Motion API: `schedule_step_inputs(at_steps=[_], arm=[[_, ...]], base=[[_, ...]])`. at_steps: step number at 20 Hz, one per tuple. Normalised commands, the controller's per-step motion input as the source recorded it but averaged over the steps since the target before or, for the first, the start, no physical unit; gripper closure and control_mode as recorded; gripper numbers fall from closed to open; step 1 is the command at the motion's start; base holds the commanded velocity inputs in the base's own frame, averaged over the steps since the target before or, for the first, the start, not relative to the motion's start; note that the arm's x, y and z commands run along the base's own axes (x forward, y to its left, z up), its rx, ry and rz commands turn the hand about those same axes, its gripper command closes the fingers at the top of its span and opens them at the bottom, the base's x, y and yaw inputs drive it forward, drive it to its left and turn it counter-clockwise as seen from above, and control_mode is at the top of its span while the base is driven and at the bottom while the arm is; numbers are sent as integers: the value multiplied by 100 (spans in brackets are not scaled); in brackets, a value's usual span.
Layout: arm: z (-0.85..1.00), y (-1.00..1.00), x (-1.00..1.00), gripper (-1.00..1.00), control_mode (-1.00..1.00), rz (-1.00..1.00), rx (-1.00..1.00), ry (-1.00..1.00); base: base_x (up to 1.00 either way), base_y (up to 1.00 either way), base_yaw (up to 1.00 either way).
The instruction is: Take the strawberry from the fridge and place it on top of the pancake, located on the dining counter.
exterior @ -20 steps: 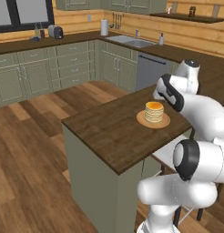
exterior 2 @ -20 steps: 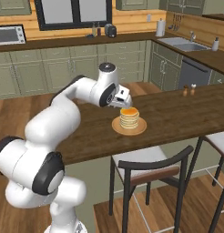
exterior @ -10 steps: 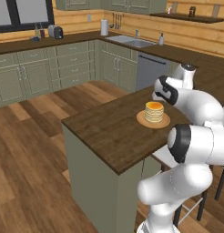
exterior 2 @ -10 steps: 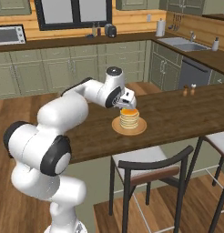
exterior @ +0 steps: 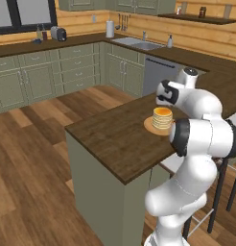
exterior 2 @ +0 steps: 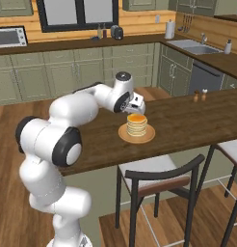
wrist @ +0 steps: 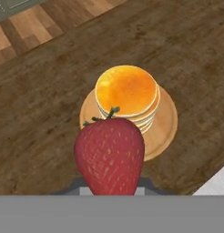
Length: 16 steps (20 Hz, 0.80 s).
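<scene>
A white robot arm reaches over the dining counter point(exterior 2: 188, 120), a dark wood-plank top. Its gripper point(exterior 2: 138, 106) hangs just beside and slightly above the pancake point(exterior 2: 137, 124) — a short golden stack on a round tan plate point(exterior 2: 125, 137). In the hand view, the strawberry point(wrist: 109, 154) sits large and red between the claw's tips, clamped there, green stem pointing toward the stack; it is above the counter and not yet touching the pancake. Two small shakers point(exterior 2: 200, 95) stand farther along the counter. A dark-framed chair point(exterior 2: 161, 181) is pushed under the near edge. No writing or brand is readable anywhere.
</scene>
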Motion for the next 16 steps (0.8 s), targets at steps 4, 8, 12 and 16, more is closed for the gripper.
schedule_step_inputs(at_steps=[4, 8, 12, 16], arm=[[-16, -8, 48, 100, -100, 0, 0, 0], [-24, -19, 41, 100, -100, 0, 0, 0], [-25, -20, 42, 100, -100, 0, 0, 0], [-29, -5, 31, 100, -100, 0, 0, 0]], base=[[0, 0, 0], [0, 0, 0], [0, 0, 0], [0, 0, 0]])
